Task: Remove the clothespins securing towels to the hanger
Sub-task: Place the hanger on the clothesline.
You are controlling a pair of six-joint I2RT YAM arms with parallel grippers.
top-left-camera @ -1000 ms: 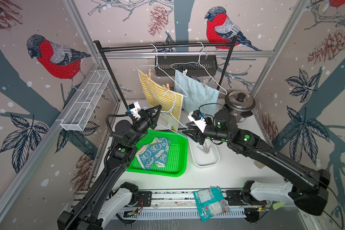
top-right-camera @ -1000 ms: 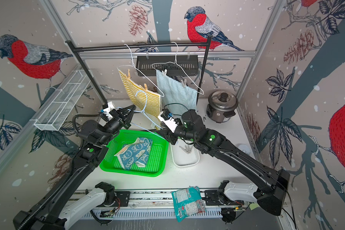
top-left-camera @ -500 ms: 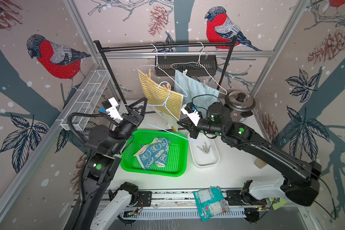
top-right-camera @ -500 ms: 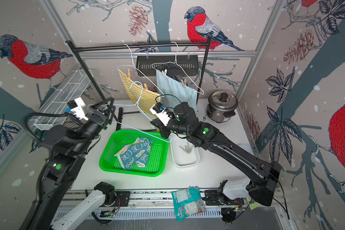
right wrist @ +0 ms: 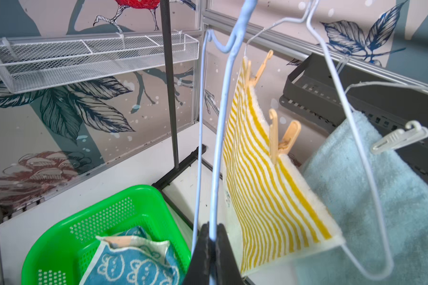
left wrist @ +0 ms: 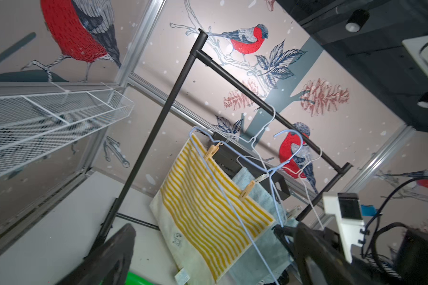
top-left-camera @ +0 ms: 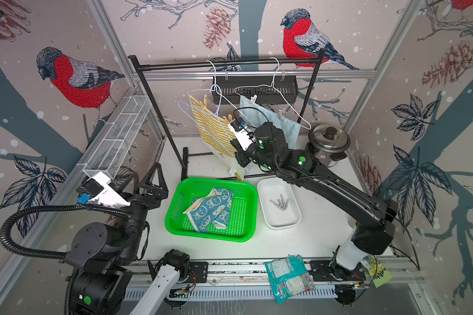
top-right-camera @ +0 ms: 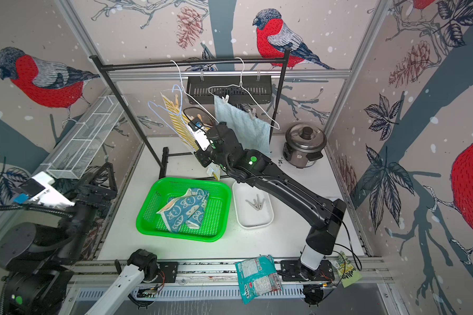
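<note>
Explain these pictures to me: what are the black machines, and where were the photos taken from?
Two black robot arms stand at a table. Two pictures look down from above; two come from cameras on the arms' wrists. The right tool is shut on a light-blue wire hanger. The left tool is open, holding nothing. A striped towel and a blue towel hang pinned below the rail. On the table, a green basket holds a teal towel, and a white tray holds loose clothespins.
</note>
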